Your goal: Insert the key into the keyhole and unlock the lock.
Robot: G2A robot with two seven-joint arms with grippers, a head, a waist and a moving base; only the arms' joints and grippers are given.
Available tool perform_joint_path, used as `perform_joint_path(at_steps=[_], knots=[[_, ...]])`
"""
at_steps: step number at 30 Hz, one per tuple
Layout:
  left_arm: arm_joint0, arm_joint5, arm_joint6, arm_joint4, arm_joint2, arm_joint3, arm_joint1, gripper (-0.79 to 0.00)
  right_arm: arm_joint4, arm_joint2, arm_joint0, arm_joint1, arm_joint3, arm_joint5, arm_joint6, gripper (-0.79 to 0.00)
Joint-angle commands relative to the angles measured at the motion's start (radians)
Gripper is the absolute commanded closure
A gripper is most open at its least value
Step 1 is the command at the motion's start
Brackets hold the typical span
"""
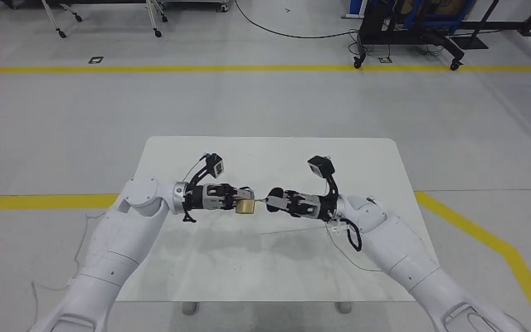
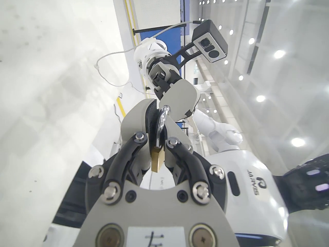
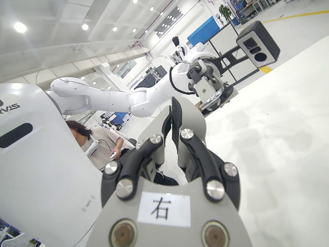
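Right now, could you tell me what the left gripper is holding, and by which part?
The left gripper holds the brass padlock. It is shut on the silver shackle, and the lock's body itself is not gripped.

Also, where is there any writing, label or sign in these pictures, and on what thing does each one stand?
White sticker at the base of the left gripper: one black character, clear.
Matching sticker at the base of the right gripper: one black character, clear.
White panel: one short dark word, clear.
Top view: a floor marker, too small to read.
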Motion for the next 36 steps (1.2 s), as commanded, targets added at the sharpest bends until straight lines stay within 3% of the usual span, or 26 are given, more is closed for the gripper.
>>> perform_joint_path(at_steps=[1,10,13,24,29,36], knots=[[-0.020,0.054,0.003,-0.006,0.016,0.013,-0.005,0.000,-0.002,0.035,-0.025,0.005,-0.026,0.000,0.000,0.000],[-0.128,0.186,0.034,0.004,0.114,0.074,-0.040,0.000,-0.061,0.196,-0.154,0.020,-0.133,0.000,-0.028,0.000],[-0.170,0.154,0.103,0.129,0.150,0.072,-0.046,0.000,-0.072,0.235,-0.195,0.022,-0.159,0.000,-0.037,0.000],[-0.173,0.134,0.123,0.174,0.157,0.060,-0.045,0.000,-0.068,0.238,-0.203,0.022,-0.159,0.000,-0.036,0.000],[-0.160,0.232,0.159,0.164,0.176,0.068,-0.051,0.000,-0.087,0.240,-0.190,0.021,-0.157,0.064,-0.069,0.000],[-0.253,0.451,0.158,0.109,0.269,0.159,-0.099,0.000,-0.574,0.346,-0.215,0.035,-0.250,0.021,-0.155,0.000]])
